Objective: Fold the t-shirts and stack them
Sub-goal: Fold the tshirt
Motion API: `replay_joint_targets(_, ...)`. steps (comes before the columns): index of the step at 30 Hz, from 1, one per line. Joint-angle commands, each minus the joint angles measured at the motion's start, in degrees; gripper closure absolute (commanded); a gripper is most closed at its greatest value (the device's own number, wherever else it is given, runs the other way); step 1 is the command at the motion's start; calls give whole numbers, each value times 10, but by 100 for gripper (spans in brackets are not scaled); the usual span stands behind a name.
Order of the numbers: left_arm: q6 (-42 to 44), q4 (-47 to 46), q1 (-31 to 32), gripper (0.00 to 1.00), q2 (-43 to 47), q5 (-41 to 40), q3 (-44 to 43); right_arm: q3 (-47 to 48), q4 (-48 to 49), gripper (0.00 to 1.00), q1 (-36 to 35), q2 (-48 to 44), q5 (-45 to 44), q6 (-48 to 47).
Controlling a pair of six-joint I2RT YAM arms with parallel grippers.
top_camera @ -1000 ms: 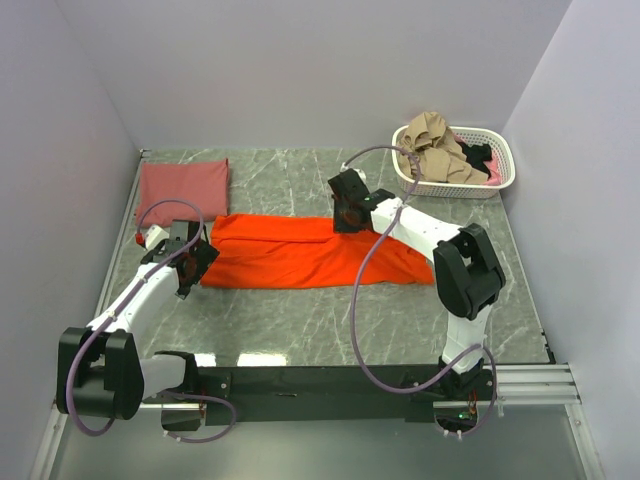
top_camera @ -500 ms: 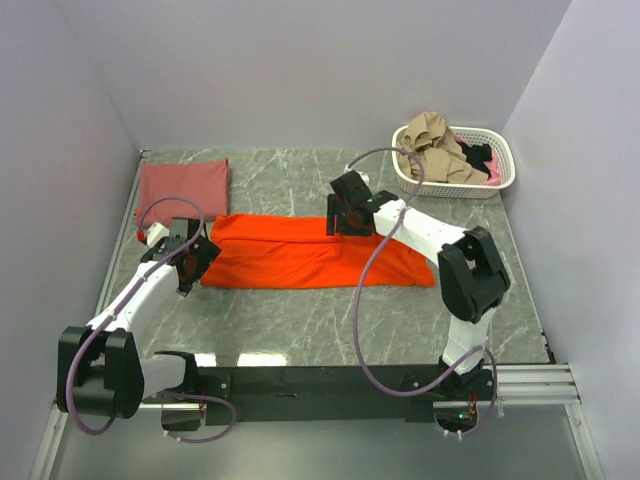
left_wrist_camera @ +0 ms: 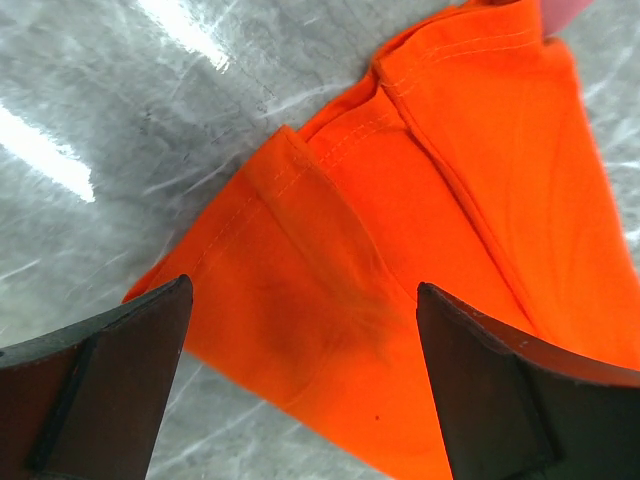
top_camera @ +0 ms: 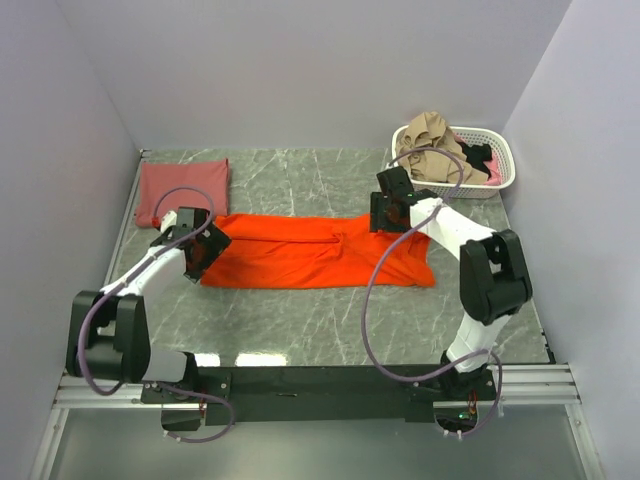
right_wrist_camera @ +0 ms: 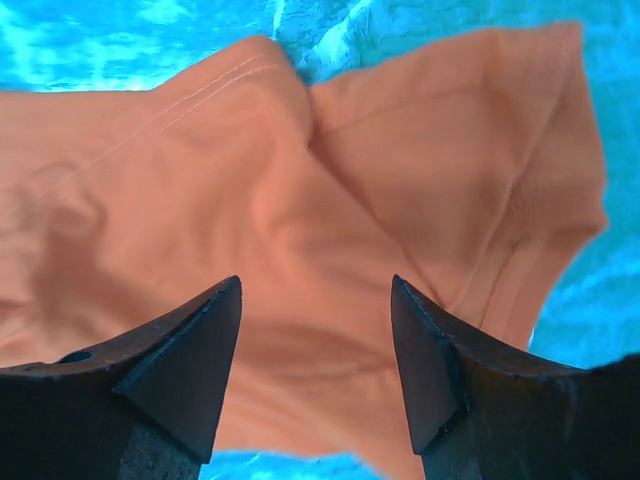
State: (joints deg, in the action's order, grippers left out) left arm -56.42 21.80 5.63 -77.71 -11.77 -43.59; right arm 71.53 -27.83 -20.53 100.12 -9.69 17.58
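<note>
The grey marble table (top_camera: pixel 300 320) carried the orange-red t-shirt (top_camera: pixel 290 258) as a long, narrow band across its middle. In the top view its long axis ran from 9 o'clock to 3 o'clock. The brick-red t-shirt (top_camera: pixel 183 188), already a folded rectangle, lay at about 11 o'clock from the band's left end. It was close by, though whether the two cloths touched could not be told. The basket (top_camera: pixel 505 170) stood at about 1 o'clock from the band's right end, apart from it.

The left gripper (top_camera: pixel 198 250) hung over the band's 9 o'clock end with its jaws spread wide and nothing in them. Its wrist view showed the hemmed corner lying flat between the fingers (left_wrist_camera: pixel 110 370). The right gripper (top_camera: pixel 392 212) hung over the 3 o'clock end, toward the far edge where a sleeve lay doubled, and it too was spread and empty.

Each arm was nearer its own end. The next fold would probably run along the 9-to-3 line, so each gripper seemed to need only a straight drop onto the cloth below.
</note>
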Motion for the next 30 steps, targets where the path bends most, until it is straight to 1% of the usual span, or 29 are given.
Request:
replay_joint_targets(1, 18, -37, -2, 1, -26, 16, -24, 48, 29, 32, 7, 47, 11, -62)
replay_joint_targets(4, 20, -53, -2, 1, -46, 15, -16, 73, 26, 35, 22, 81, 2, -50)
replay_joint_targets(8, 18, -53, -2, 1, -69, -2, -7, 69, 50, 40, 26, 95, 17, -62)
replay_joint_targets(13, 19, -45, -2, 1, -82, -19, -4, 85, 47, 55, 28, 126, 37, -65)
replay_joint_targets(16, 18, -41, -2, 1, -78, -27, -3, 91, 36, 67, 29, 133, 27, -62)
replay_joint_targets(18, 18, -39, -2, 1, -77, -33, -1, 88, 40, 82, 31, 130, 21, -59)
replay_joint_targets(19, 19, -37, -2, 1, -76, -35, -1, 87, 40, 87, 35, 127, 22, -59)
replay_joint_targets(20, 20, -35, -2, 1, -76, -39, -1, 87, 39, 98, 37, 126, 27, -59)
replay_joint_targets(21, 21, -34, -2, 1, -75, -40, -1, 86, 40, 100, 38, 124, 28, -60)
replay_joint_targets(23, 21, -30, -2, 1, -73, -45, 1, 83, 42, 100, 42, 118, 25, -59)
replay_joint_targets(30, 23, -26, -2, 1, -71, -50, 4, 100, 24, 100, 44, 104, -43, -70)
